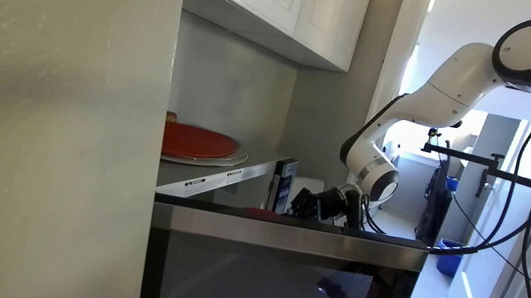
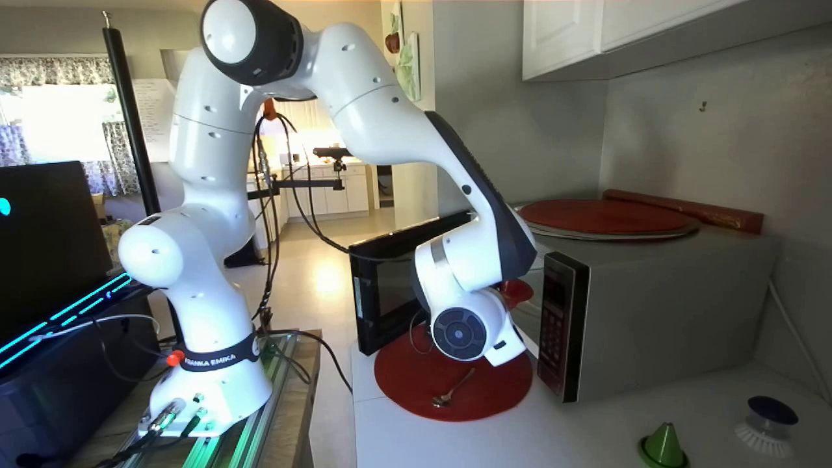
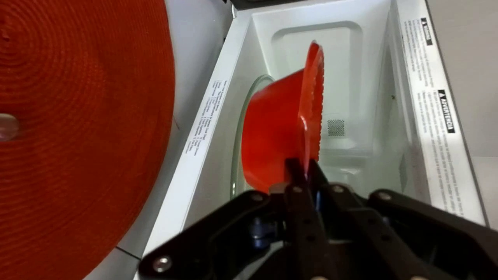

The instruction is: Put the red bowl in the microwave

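- Black jointed gripper clamped the glossy red bowl by its rim.
- Base faced the round glass turntable in the white boxy microwave; contact unclear.

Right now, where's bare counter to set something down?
In an exterior view, bare counter lies between the red placemat, microwave and green cone; more between microwave, cone and brush. Crowded: the microwave's opening, where the gripper holds the red bowl, and the placemat, with its spoon, partly behind the arm.
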`<state>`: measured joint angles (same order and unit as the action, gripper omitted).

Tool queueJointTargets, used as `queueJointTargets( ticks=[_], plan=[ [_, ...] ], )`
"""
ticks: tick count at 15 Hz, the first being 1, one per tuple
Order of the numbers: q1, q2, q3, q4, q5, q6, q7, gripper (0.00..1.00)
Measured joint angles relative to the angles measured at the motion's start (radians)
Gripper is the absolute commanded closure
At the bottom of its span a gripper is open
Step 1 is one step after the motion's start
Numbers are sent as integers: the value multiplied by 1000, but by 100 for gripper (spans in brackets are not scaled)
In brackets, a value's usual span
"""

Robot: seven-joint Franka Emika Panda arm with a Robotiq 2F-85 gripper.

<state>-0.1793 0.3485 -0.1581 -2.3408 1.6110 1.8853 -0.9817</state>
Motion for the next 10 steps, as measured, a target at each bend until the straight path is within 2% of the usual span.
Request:
queueJointTargets(
  ticks=[4,6,10],
  plan=[
    [71,-6,29,16,140,65,-17,99],
    [102,-6,39,39,197,117,-20,95],
    [123,-6,42,54,218,149,-20,95]
  ],
)
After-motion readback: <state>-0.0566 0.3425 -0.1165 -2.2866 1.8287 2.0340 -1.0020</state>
